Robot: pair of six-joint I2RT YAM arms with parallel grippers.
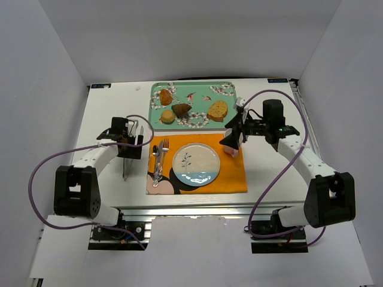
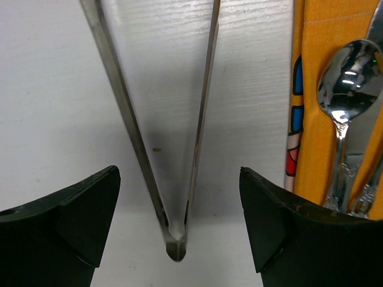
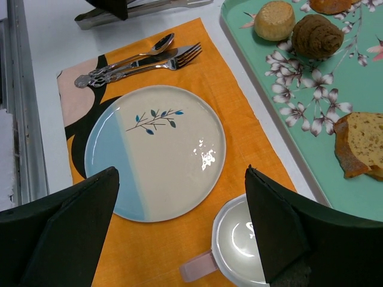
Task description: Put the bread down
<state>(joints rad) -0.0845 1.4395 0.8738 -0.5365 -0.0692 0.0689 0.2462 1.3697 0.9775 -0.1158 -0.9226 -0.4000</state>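
Several breads lie on the teal flowered tray (image 1: 197, 91): a sliced loaf piece (image 1: 218, 110) (image 3: 365, 146), a dark brown roll (image 1: 181, 109) (image 3: 317, 34), a pale round bun (image 1: 168, 116) (image 3: 275, 20) and an orange-brown piece (image 1: 166, 95). Metal tongs (image 1: 128, 161) (image 2: 175, 242) lie on the white table left of the placemat. My left gripper (image 1: 129, 141) (image 2: 179, 173) hangs open over them, one finger on each side of the hinge end and touching neither arm. My right gripper (image 1: 232, 140) (image 3: 181, 173) is open above the placemat's right part, holding nothing.
A blue-and-cream plate (image 1: 197, 164) (image 3: 155, 149) sits on the orange placemat (image 1: 230, 173). A spoon (image 2: 347, 84), knife and fork (image 1: 160, 156) lie at the mat's left. A white mug (image 1: 233, 152) (image 3: 239, 245) with a pink handle stands under my right gripper.
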